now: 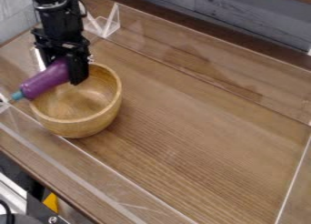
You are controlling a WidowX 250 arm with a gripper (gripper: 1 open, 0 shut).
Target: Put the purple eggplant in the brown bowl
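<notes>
The purple eggplant (46, 80) hangs tilted over the far-left rim of the brown bowl, its green stem end pointing lower left. My black gripper (68, 71) points straight down and is shut on the eggplant's upper end. The brown bowl (83, 107) is a round light wooden bowl resting on the table at the left, right under the gripper. Its inside holds nothing.
A wood-grain table (206, 118) is ringed by low clear plastic walls (170, 36). A clear angled piece (107, 20) stands at the back behind the arm. The table's front edge runs along the lower left.
</notes>
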